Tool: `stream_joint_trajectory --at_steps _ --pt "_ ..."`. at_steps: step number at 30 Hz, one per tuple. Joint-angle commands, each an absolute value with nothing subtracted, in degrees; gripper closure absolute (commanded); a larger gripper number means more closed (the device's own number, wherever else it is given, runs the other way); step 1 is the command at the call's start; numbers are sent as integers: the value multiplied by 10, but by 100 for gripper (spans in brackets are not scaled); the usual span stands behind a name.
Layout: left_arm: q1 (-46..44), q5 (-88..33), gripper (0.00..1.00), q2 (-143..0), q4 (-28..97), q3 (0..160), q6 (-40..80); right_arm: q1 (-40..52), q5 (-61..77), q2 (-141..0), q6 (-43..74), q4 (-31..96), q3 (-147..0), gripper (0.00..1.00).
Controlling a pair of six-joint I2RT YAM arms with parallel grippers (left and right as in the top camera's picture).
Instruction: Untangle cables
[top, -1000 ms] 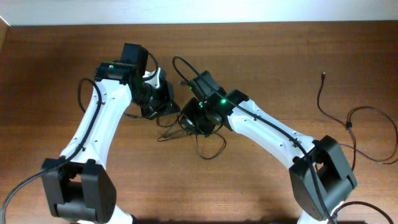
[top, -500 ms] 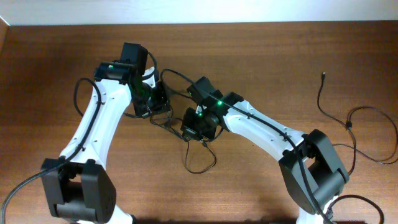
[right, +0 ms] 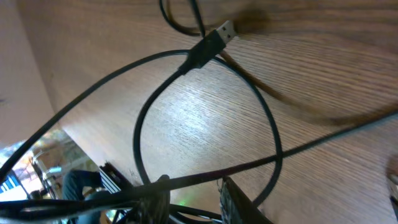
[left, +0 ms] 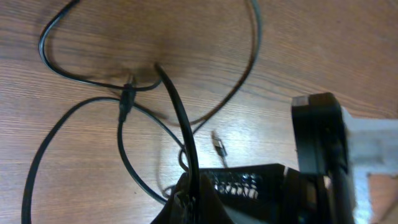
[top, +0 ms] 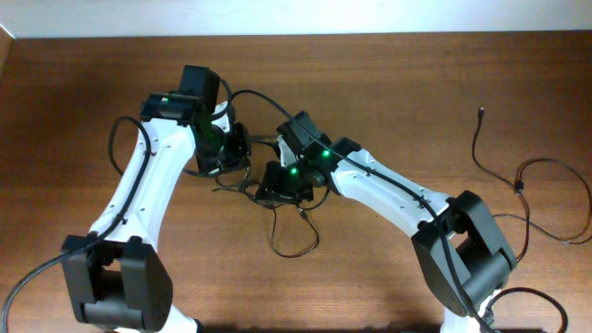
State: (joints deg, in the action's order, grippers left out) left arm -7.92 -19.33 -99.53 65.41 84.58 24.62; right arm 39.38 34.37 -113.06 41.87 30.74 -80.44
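The cables (top: 275,239) lie tangled on the table (top: 416,92) between both arms; a few more lie well apart at the right edge. They look thin, light and limp, so they should slide and loop easily; I would take one just behind its plug (right: 214,38). The left gripper (left: 193,199) is closed on one cable; the right gripper (right: 193,196) has its jaws slightly apart, holding nothing that I can see.

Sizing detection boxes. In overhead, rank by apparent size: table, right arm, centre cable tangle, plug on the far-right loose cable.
Largest to smallest:
1. table
2. right arm
3. cable tangle
4. plug
Tangle partly hidden under that arm.
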Motion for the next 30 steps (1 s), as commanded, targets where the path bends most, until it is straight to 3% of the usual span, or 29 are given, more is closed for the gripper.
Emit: stream_joint_trajectory --at_steps 1,7,11,15,25,26,27,28,29,30 --pt "-81 -165 100 -997 654 823 237 409 370 -1139 371 300 -800 72" --pt "-74 -168 100 -1012 637 789 237 408 367 -1150 362 299 -800 72" --pt "-21 -259 100 -1020 644 789 200 398 406 -1152 343 278 -800 72" --pt "13 -262 100 -1032 665 783 176 398 405 -1152 331 275 -800 69" --pt "13 -279 100 -1098 627 739 170 398 405 -1152 272 318 -800 69" --pt "13 -260 100 -1098 625 739 170 398 395 -1152 265 319 -800 66" --pt "13 -253 100 -1098 625 738 170 396 385 -1152 265 319 -800 13" --pt "13 -250 100 -1098 626 738 170 394 384 -1152 265 320 -800 8" --pt "13 -251 100 -1098 626 738 170 386 449 -1152 220 311 -801 21" --pt "13 -251 100 -1098 625 738 170 385 492 -1152 166 307 -801 26"
